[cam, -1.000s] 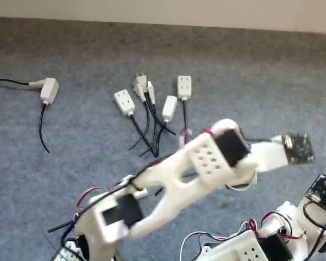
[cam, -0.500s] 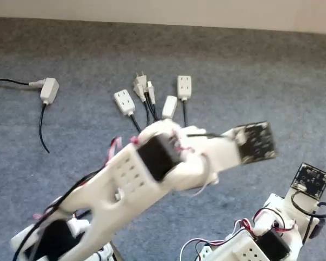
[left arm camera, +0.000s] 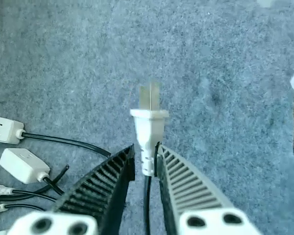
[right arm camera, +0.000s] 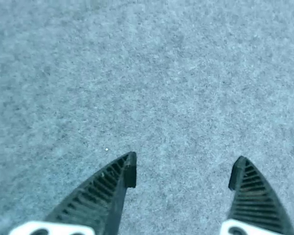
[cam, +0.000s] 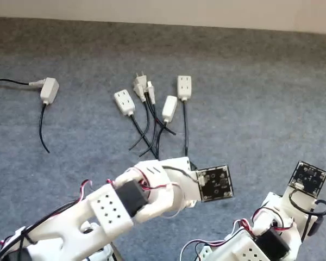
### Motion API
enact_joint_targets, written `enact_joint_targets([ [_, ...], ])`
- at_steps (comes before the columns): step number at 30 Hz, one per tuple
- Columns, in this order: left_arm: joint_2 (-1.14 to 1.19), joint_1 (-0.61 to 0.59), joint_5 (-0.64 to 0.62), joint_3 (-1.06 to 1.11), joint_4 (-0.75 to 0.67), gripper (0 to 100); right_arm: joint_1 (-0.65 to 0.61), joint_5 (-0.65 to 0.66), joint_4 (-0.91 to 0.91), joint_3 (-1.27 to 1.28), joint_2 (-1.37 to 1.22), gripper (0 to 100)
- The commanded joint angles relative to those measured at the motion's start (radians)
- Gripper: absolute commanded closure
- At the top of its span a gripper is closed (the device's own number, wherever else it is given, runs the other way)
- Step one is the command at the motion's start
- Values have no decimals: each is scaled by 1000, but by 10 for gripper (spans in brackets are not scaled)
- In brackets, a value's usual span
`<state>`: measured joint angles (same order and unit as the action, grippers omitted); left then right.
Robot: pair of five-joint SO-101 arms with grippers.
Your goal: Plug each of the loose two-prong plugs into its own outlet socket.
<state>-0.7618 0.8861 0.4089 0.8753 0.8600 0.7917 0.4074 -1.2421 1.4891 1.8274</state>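
My left gripper (left arm camera: 144, 155) is shut on the body of a white two-prong plug (left arm camera: 149, 126). The plug's prongs point away from the fingers, above bare carpet, and its black cord runs back between them. In the high view the left arm (cam: 152, 187) lies across the near middle of the carpet. Beyond it are three white outlet sockets (cam: 124, 101) (cam: 184, 87) (cam: 169, 108) and two loose white plugs (cam: 140, 82) (cam: 150, 89), their black cords tangled together. My right gripper (right arm camera: 182, 171) hangs open over bare carpet, holding nothing. The right arm (cam: 293, 212) sits at the near right.
A separate white adapter (cam: 49, 90) with a black cord lies at the far left. Grey carpet (cam: 261, 98) covers the whole floor, and a pale wall edge runs along the far side.
The left arm has swung from the right toward the near middle and lowered, its wrist now just below the cord bundle. The right arm shifted slightly.
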Motion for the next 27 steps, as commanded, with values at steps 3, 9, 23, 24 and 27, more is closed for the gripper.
enact_joint_targets([
  [3, 278, -50, 3, -2, -245, 912, -15, -6, 7, -45, 5, 698],
  [9, 556, -64, 3, -171, -295, 909, -15, -5, 7, -44, 5, 698],
  [23, 361, -702, -207, -538, 270, 909, -269, -5, 2, -160, -153, 698],
  [24, 355, -743, -235, -538, 298, 909, -298, -5, 2, -202, -223, 698],
  [27, 344, -839, -324, -504, 377, 909, -397, -5, -28, -394, -498, 698],
])
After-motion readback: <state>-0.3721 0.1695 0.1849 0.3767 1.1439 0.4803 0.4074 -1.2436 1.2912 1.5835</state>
